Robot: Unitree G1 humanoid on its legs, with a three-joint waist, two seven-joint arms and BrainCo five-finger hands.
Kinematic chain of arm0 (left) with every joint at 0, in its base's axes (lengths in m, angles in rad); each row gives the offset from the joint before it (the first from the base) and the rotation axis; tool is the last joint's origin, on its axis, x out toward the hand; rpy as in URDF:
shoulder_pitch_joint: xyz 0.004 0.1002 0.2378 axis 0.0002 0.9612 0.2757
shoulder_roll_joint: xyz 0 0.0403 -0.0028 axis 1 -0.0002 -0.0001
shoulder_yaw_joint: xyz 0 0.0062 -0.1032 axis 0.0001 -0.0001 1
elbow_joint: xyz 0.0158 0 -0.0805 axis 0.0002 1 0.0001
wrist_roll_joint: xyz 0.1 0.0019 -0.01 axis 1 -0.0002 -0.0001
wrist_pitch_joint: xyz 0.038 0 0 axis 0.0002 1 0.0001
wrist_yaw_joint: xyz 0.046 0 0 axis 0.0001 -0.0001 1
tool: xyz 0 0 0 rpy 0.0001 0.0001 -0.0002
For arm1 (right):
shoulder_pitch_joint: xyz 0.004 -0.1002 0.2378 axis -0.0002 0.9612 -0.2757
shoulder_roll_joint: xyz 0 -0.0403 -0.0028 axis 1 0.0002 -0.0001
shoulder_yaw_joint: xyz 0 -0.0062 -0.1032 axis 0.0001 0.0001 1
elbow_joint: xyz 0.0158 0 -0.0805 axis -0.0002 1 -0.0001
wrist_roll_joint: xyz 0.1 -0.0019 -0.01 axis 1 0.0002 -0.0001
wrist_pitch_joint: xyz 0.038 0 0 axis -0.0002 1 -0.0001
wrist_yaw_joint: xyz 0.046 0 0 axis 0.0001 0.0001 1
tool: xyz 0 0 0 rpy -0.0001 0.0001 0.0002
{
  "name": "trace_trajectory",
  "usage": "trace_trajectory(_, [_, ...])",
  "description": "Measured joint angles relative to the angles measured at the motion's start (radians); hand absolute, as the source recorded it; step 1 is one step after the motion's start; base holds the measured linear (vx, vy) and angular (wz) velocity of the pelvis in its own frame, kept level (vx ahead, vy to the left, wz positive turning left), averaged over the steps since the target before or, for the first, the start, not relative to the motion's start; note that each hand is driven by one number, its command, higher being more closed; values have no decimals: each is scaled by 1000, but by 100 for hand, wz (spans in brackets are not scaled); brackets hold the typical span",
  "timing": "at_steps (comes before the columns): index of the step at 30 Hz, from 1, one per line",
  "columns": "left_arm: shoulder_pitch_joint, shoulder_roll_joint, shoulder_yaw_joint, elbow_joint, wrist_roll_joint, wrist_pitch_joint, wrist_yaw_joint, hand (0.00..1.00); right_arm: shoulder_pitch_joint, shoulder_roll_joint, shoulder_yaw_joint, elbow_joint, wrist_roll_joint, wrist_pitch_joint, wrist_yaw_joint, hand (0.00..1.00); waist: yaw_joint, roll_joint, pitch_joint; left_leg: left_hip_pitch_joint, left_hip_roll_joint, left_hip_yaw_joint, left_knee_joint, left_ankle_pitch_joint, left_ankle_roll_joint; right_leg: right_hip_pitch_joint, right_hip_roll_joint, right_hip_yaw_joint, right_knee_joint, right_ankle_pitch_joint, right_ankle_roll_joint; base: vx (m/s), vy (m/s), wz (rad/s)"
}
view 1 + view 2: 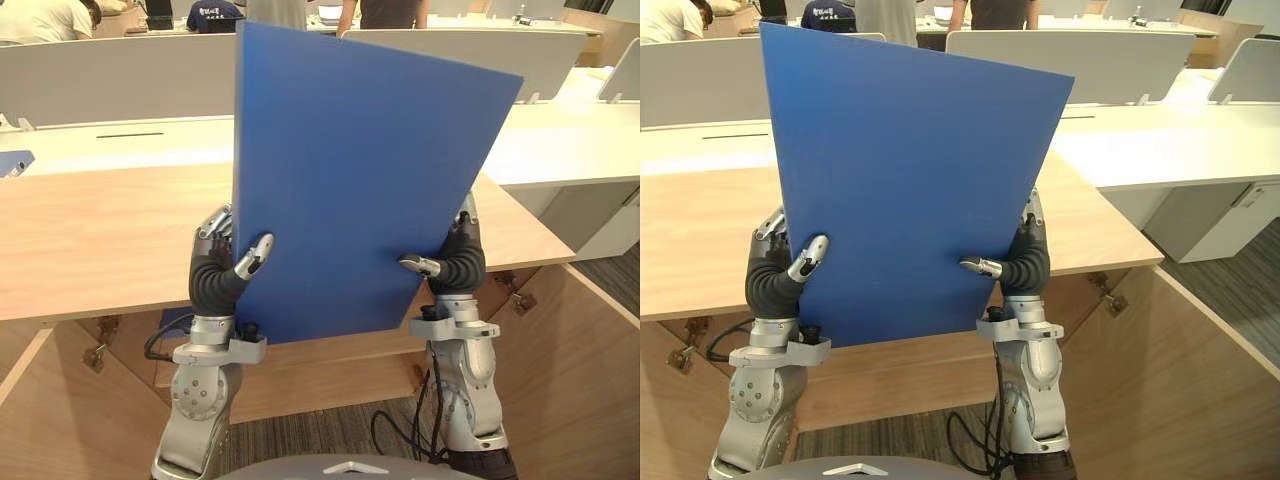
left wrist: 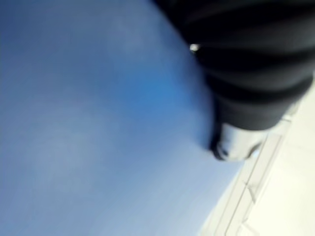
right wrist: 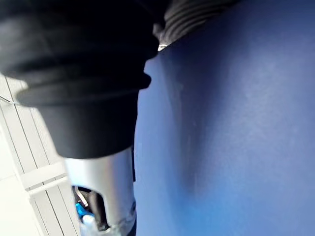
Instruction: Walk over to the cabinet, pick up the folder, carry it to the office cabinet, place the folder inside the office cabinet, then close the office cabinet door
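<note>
Fingers [image 1: 216, 222] of left hand [image 1: 214, 277] apparently pinch folder [image 1: 360, 170] (screening the desk [image 1: 90, 230]).

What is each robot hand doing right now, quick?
Left hand: closed, pinching one side edge of the blue folder.
Right hand: open, at the same folder's other side edge.

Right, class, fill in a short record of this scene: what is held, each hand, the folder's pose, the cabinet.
held: blue folder
left hand: thumb on near face, pinching its left edge
right hand: thumb on near face, open at its right edge
pose: upright, tilted slightly, in front of the wooden cabinet
cabinet doors: open on both sides
</note>
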Motion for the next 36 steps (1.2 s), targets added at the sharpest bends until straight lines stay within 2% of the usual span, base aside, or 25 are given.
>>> trace_trajectory(4, [-1,25,8,3,3,0,-15,100,-1,-30,13,62,32,24,41,0,3,-2,-1,-1,0,-1,0,5,-2,0,0,-1,0,1,0,0,0,0])
trace_trajectory(5, [-1,28,11,3,4,0,-24,100,-1,-41,18,76,38,36,51,100,3,-2,-1,-1,-1,-2,0,6,-2,0,-1,-2,0,1,0,-21,-2,4])
trace_trajectory(10, [-1,37,22,4,11,0,-56,100,-1,-49,19,133,100,62,115,100,3,-7,-6,-12,-4,-19,0,15,-1,-3,-4,-17,1,1,0,-21,-5,9])
trace_trajectory(15, [-1,43,44,4,11,0,-92,100,-1,-72,31,177,113,85,158,100,12,-20,-14,-21,-5,-27,0,23,-1,-8,-6,-26,2,2,-4,-19,-5,6])
trace_trajectory(24, [0,57,67,26,8,0,-100,100,2,-72,56,217,119,89,170,100,17,-24,-17,-24,-6,-29,-1,24,-4,-12,-8,-30,9,2,-9,-37,5,2])
trace_trajectory(25, [0,56,67,32,8,0,-100,0,4,-72,56,217,118,90,169,100,17,-24,-17,-26,-6,-30,-1,25,-5,-13,-8,-31,9,1,-8,-32,6,2])
trace_trajectory(36, [14,10,78,46,-34,-3,-98,0,16,-27,37,218,90,89,141,100,15,-27,-21,-37,-5,-48,0,39,-5,-12,-8,-47,0,8,-8,6,-2,3])
